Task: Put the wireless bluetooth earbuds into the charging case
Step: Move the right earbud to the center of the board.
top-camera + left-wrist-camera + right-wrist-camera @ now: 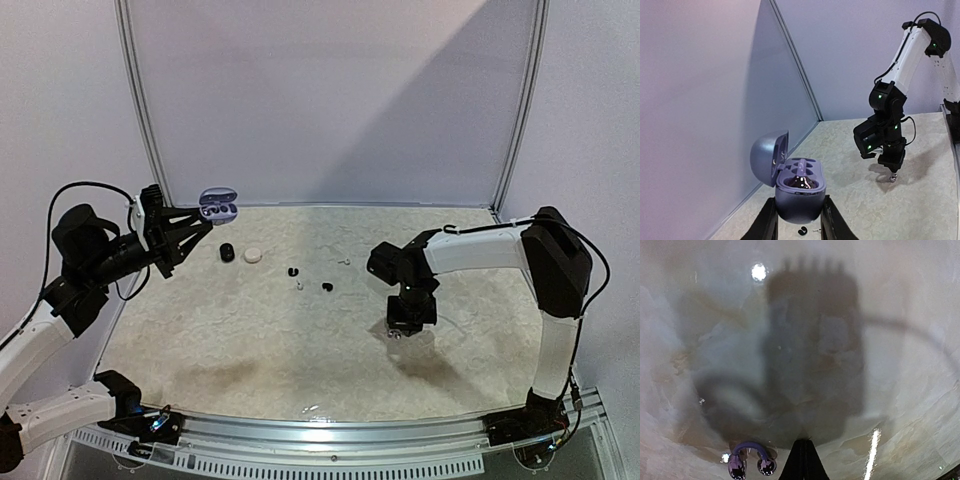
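My left gripper (pixel 799 220) is shut on the purple charging case (pixel 800 195) and holds it up at the table's far left, with the lid (pixel 767 157) swung open. One glossy purple earbud (pixel 802 181) sits in the case's near pocket. In the top view the case (pixel 218 205) shows at the left gripper's (pixel 203 222) tip. My right gripper (pixel 802 462) points down at the table, fingers pressed together with nothing between them. A purple clip-shaped earbud (pixel 751 460) lies just left of those fingertips. From above, the right gripper (pixel 398 328) stands right of centre.
Small items lie along the back middle of the table: a black piece (pixel 227 252), a white round disc (pixel 253 255), two black buds (pixel 293 271) (pixel 327 287) and two tiny whitish bits (pixel 300 285) (pixel 343 264). White side walls and metal frame posts (pixel 140 110) bound the table.
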